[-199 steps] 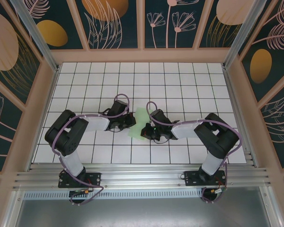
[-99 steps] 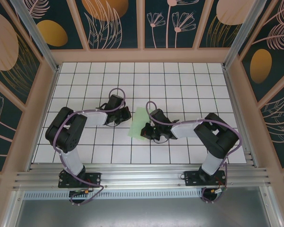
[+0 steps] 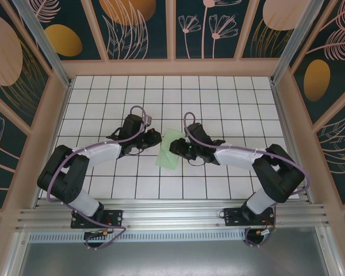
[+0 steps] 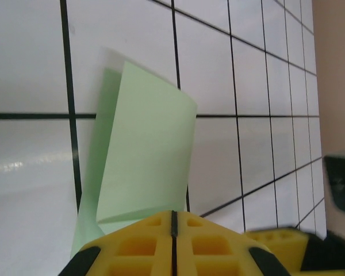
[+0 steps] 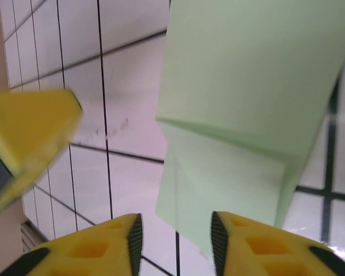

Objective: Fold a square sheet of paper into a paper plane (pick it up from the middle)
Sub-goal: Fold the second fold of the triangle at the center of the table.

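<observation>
1. Subject: the square sheet of paper (image 3: 165, 156) lies near the middle of the tiled table (image 3: 218, 98), between the two arms. It is doubled over into a narrow oblong, and in the left wrist view its upper flap stands slightly proud of the layer beneath.
2. Long axis: in the overhead view the oblong runs from roughly 1 o'clock to 7 o'clock, its far end towards the back wall.
3. Left gripper (image 3: 157, 138): just beside the sheet's left long edge, so the sheet lies at 3 o'clock from it. Its yellow fingers (image 4: 132, 247) are pressed together with only a seam between them. No paper is seen pinched there.
4. Right gripper (image 3: 173, 148): at the opposite long edge, so the sheet lies at 9 o'clock from it. Its fingers (image 5: 103, 247) stand apart with a clear gap. The sheet's near corner reaches towards that gap, but no grip is evident.
5. Assessment: overhead, the right gripper overlaps the paper's edge while the left stops just short, so the right is judged marginally nearer. Any further fold would need to run along the 1-to-7 axis, worked from both flanks.
</observation>
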